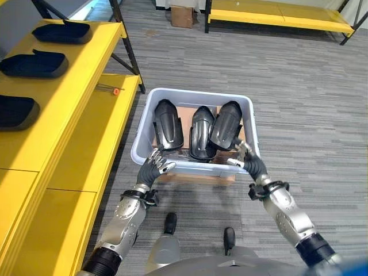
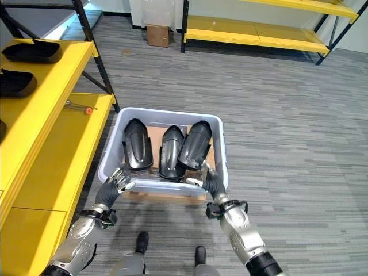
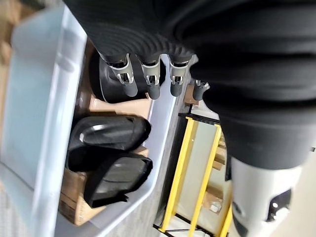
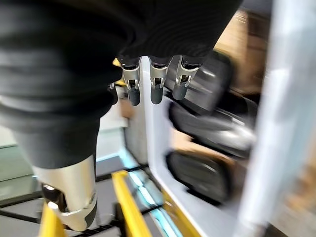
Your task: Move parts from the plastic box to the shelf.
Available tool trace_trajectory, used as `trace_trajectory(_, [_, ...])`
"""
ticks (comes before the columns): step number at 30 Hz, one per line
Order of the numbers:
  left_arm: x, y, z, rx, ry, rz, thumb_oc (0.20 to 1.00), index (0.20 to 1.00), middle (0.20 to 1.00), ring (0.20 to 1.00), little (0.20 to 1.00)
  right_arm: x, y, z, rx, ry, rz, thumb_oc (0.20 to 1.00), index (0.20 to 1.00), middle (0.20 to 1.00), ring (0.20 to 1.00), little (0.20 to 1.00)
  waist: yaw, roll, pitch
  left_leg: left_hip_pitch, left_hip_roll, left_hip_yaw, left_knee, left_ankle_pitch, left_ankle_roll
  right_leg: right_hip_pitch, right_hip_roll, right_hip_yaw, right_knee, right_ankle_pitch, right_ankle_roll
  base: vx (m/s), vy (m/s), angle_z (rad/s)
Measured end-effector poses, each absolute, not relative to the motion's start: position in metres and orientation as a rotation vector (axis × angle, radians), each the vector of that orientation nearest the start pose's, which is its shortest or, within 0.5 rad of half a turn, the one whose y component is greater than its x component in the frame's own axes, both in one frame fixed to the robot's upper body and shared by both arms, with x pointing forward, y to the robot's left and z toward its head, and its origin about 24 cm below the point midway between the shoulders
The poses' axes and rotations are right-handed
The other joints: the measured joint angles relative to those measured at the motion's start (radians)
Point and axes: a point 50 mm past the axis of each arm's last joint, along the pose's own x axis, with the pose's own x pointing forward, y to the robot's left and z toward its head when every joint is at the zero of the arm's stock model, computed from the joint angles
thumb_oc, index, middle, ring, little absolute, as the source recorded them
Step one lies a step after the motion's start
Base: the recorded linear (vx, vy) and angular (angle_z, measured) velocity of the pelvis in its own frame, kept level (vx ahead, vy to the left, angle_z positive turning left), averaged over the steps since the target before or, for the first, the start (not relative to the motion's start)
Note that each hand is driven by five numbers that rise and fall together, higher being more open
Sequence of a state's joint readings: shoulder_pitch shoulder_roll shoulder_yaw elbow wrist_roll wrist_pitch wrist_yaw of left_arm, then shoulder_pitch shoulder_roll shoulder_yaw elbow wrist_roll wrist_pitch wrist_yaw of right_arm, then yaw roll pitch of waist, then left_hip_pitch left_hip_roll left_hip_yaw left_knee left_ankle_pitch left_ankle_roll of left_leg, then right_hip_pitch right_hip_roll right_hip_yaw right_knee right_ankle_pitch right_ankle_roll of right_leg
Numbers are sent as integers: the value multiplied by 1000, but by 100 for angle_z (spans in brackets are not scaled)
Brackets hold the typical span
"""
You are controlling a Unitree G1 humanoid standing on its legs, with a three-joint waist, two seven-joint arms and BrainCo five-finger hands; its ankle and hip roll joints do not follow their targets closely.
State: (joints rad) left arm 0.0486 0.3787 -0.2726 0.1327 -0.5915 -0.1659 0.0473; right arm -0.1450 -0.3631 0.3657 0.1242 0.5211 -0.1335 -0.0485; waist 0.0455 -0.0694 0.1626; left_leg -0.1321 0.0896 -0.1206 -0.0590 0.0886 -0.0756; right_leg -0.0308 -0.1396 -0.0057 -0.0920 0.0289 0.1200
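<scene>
A grey plastic box (image 1: 195, 93) stands on the floor before me with three black moulded parts (image 1: 202, 132) leaning side by side inside. My left hand (image 1: 154, 167) hovers at the box's near left corner, fingers relaxed and empty; its fingers (image 3: 148, 81) point over the box wall (image 3: 44, 98) towards the parts (image 3: 108, 136). At the near right corner my right hand (image 1: 246, 156) sits over the rim, open, with its fingers (image 4: 155, 84) by the nearest part. The yellow shelf (image 1: 69, 115) runs along my left, with three black parts (image 1: 33, 64) on its top level.
The box rests on a flat cardboard piece (image 1: 195, 172). A small orange-tipped tool (image 1: 112, 89) lies on the shelf's lower level. Farther off stand a cardboard carton (image 1: 183, 16) and another low yellow rack (image 1: 282, 14). Grey carpet lies to the right.
</scene>
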Motion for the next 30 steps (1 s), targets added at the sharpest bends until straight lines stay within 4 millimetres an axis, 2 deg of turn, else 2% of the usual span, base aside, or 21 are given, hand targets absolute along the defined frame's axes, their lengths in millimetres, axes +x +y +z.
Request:
trace_trajectory(2, [243,167,18,-262,84,-111,1000,1000,1000,1000,1000,284,-134,66,116,-83,269,1000,1000,1000,1000,1000,-2,13,2,-17,7,-1,-11,17,-5,-21,6,-2,0,14,-2,-33,-62,-4])
trace_trajectory(3, [251,159,29,-280,30,-133,1000,1000,1000,1000,1000,294,-126,81,116,-139,276,1000,1000,1000,1000,1000,3,20,7,-27,7,-2,-12,27,-12,-31,7,-3,0,17,-3,-36,-46,3])
trace_trajectory(11, [272,143,74,-332,-164,-169,1000,1000,1000,1000,1000,311,-105,93,136,-172,263,1000,1000,1000,1000,1000,13,34,24,-60,-2,-5,-7,27,-12,-59,5,-7,1,18,0,-69,-10,2])
trace_trajectory(14, [291,128,111,-329,-299,-214,1000,1000,1000,1000,1000,336,-97,119,95,-231,230,1000,1000,1000,1000,1000,13,48,83,-135,-5,-8,30,28,-11,-136,1,-4,41,18,3,-90,2,-1])
trace_trajectory(16, [297,124,128,-335,-359,-224,1000,1000,1000,1000,1000,344,-93,135,89,-273,216,1000,1000,1000,1000,1000,14,52,132,-149,-9,-9,37,37,-12,-152,-1,-1,51,22,6,-59,11,-2])
trace_trajectory(20, [300,125,138,-318,-396,-223,1000,1000,1000,1000,1000,361,-99,160,57,-328,150,1000,1000,1000,1000,1000,21,58,181,-181,-15,-2,45,42,-8,-197,-4,12,75,23,9,-23,4,-5])
trace_trajectory(22, [299,128,136,-316,-387,-212,1000,1000,1000,1000,1000,362,-102,162,56,-332,125,1000,1000,1000,1000,1000,24,59,182,-190,-18,-2,45,42,-7,-205,-7,11,75,23,10,-9,-1,3])
trace_trajectory(26, [299,131,140,-320,-412,-199,1000,1000,1000,1000,1000,364,-120,176,43,-386,46,1000,1000,1000,1000,1000,29,61,208,-197,-22,-2,45,42,-7,-210,-11,11,74,22,11,-2,0,2])
trace_trajectory(27, [299,134,141,-317,-414,-182,1000,1000,1000,1000,1000,364,-131,186,55,-426,-12,1000,1000,1000,1000,1000,27,64,223,-200,-23,-1,45,42,-7,-216,-12,12,75,22,11,-6,5,-4])
trace_trajectory(30, [299,135,140,-309,-414,-169,1000,1000,1000,1000,1000,360,-144,200,23,-504,-71,1000,1000,1000,1000,1000,23,69,239,-206,-26,3,45,43,-6,-226,-15,14,78,22,12,-13,4,-4])
